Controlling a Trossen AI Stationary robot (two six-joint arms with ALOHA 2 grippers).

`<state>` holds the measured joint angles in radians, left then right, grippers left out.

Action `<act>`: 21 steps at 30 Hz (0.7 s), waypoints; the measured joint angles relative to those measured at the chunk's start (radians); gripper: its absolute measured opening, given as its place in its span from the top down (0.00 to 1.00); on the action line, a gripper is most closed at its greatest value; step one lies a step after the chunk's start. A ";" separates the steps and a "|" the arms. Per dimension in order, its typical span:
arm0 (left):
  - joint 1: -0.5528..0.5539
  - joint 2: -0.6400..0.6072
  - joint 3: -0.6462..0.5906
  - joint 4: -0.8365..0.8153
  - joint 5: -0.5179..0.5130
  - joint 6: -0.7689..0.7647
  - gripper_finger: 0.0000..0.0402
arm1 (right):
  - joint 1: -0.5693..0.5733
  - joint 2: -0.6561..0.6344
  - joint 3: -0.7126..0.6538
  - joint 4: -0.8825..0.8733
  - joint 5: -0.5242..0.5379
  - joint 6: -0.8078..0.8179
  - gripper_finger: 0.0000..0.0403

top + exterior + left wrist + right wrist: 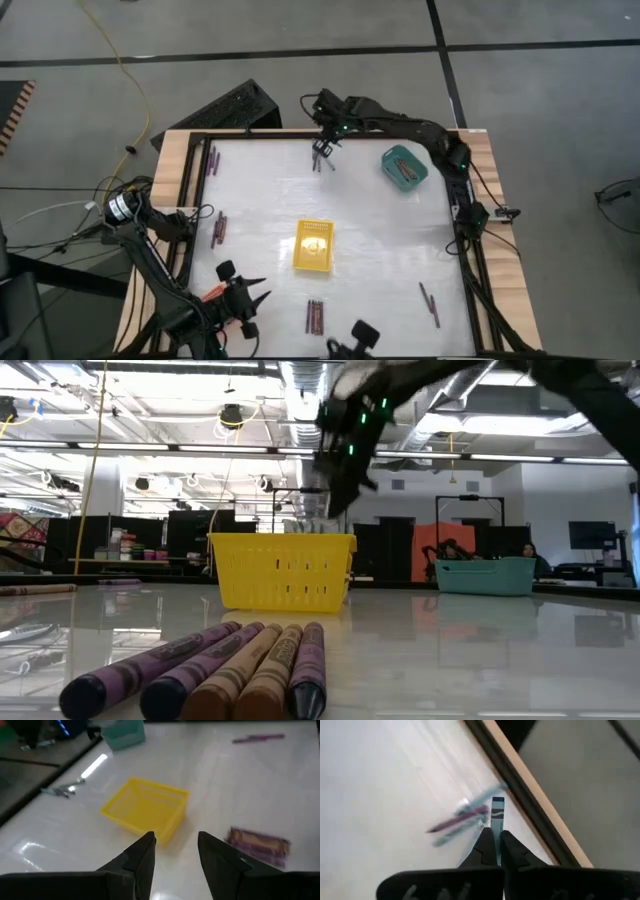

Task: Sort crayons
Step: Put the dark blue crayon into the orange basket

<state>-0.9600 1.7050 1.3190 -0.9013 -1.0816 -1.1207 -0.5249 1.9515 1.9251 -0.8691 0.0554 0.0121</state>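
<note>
My right gripper point(495, 836) hangs over the table's far edge point(321, 152), shut on a bluish-grey crayon point(498, 810). Under it, a few more crayons point(461, 821) lie on the white table top, one reddish-purple. A yellow tray point(313, 245) stands in the middle of the table. A teal tray point(404, 167) with crayons in it stands at the far right. My left gripper point(176, 847) is open over the near left corner point(245, 300), with nothing between its fingers. A row of purple and brown crayons point(230, 675) lies near the front edge. My right gripper pinches the bluish-grey crayon's near end point(497, 824) between its two fingers. The fingers slant down from above and lie along the crayon, which sticks out past the fingertips. The crayon looks lifted clear of the table top.
Loose crayons lie at the left point(219, 228), far left point(212, 157) and near right point(430, 305), with a group at the front edge point(315, 315). A wooden rim with a dark frame point(530, 795) borders the table just beyond my right gripper.
</note>
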 joint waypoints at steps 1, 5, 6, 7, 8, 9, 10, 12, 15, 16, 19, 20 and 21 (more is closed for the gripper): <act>0.008 0.000 0.000 0.008 -0.020 0.013 0.65 | 0.016 -0.028 0.000 -0.003 0.000 -0.010 1.00; 0.044 0.000 0.000 0.052 -0.134 0.080 0.65 | 0.106 -0.141 0.000 -0.015 -0.015 -0.043 1.00; 0.053 0.000 0.000 0.060 -0.166 0.099 0.65 | 0.133 -0.168 0.000 -0.016 -0.026 -0.047 1.00; 0.062 0.000 0.000 0.069 -0.195 0.120 0.65 | 0.161 -0.192 0.000 -0.016 -0.037 -0.048 1.00; 0.072 0.000 0.000 0.079 -0.223 0.139 0.65 | 0.195 -0.219 0.000 -0.016 -0.044 -0.051 1.00; 0.082 0.000 0.000 0.090 -0.247 0.158 0.65 | 0.228 -0.241 0.001 -0.016 -0.050 -0.061 1.00; 0.091 -0.003 0.000 0.101 -0.266 0.180 0.65 | 0.266 -0.261 0.001 -0.016 -0.053 -0.073 1.00; 0.111 -0.011 0.000 0.149 -0.286 0.241 0.65 | 0.346 -0.301 0.001 -0.015 -0.052 -0.088 1.00; 0.136 -0.025 0.000 0.279 -0.285 0.408 0.65 | 0.470 -0.341 0.001 -0.014 -0.034 -0.089 1.00; 0.144 -0.029 0.000 0.340 -0.270 0.484 0.65 | 0.509 -0.351 0.001 -0.014 -0.024 -0.089 1.00; 0.172 -0.034 0.000 0.555 -0.184 0.747 0.65 | 0.630 -0.368 0.001 -0.012 0.007 -0.089 1.00; 0.181 -0.035 0.000 0.633 -0.146 0.835 0.65 | 0.665 -0.371 0.001 -0.012 0.023 -0.088 1.00; 0.190 -0.035 0.000 0.708 -0.108 0.915 0.65 | 0.700 -0.371 0.001 -0.012 0.039 -0.086 1.00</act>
<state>-0.7697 1.6695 1.3190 -0.1934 -1.1896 -0.2052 0.1749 1.5806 1.9259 -0.8814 0.0945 -0.0740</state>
